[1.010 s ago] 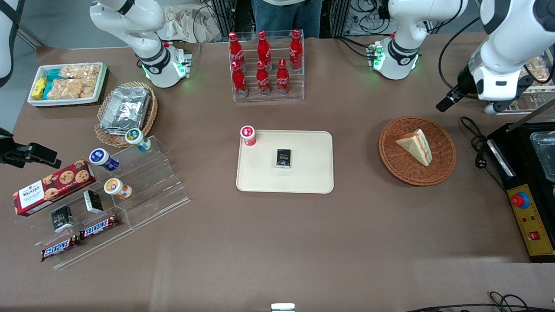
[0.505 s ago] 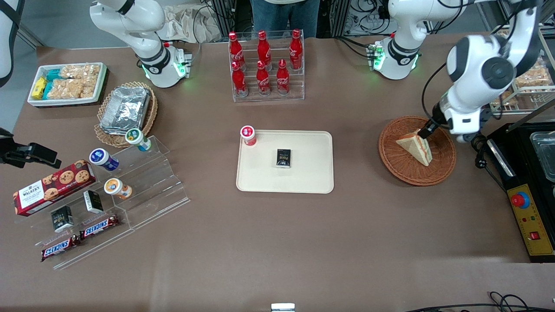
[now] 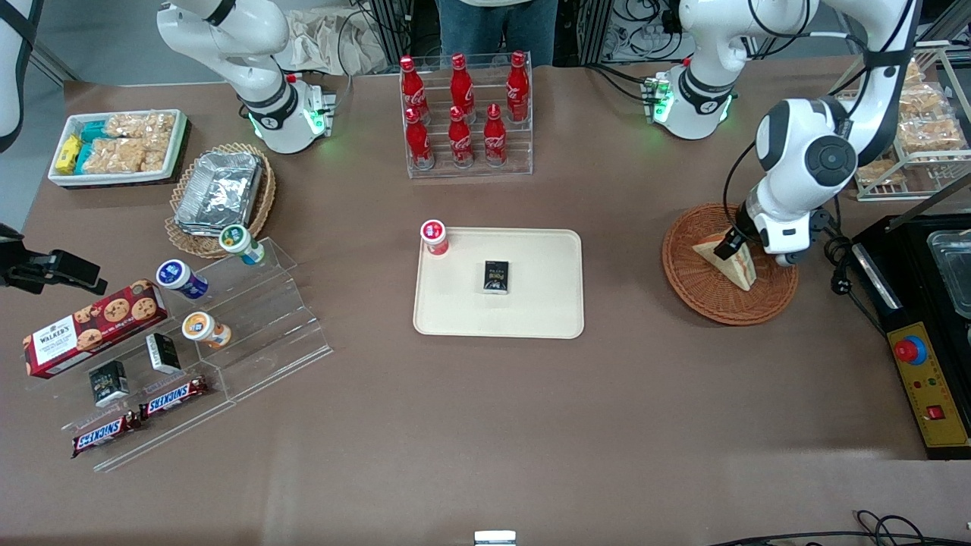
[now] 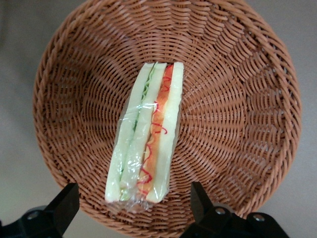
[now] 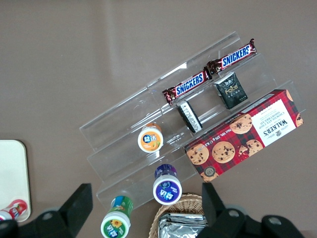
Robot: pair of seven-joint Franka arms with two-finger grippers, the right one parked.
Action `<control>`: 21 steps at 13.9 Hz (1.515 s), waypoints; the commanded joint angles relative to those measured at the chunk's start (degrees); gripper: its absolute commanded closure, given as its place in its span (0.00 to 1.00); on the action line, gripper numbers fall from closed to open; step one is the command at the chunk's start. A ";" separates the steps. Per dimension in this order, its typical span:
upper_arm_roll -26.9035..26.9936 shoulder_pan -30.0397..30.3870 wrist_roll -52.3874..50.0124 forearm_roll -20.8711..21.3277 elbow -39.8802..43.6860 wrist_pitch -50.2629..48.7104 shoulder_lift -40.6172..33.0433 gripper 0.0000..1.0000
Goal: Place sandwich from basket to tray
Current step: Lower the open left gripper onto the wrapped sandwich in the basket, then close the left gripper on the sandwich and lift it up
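Open hand (image 4: 131,210) is held above the sandwich (image 4: 146,134) in the basket (image 4: 237,99), fingers straddling it, positioned for grasping.

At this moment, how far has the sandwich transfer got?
Nothing moved yet: the wrapped triangular white-bread sandwich lies in the round reddish-brown wicker basket. In hand: the left gripper hovers above it, fingers open either side. Left: grasp, lift, carry to the cream rectangular tray.
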 commanded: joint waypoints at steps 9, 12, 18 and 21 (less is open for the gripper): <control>-0.24 0.50 -0.17 0.84 -0.39 8.52 6.58 0.74; -0.33 0.33 0.53 1.36 -0.04 7.30 2.91 1.00; -0.77 -0.37 22.90 1.20 6.45 -18.00 -15.82 1.00; -0.50 -5.81 35.05 -4.76 7.43 -20.49 -19.26 1.00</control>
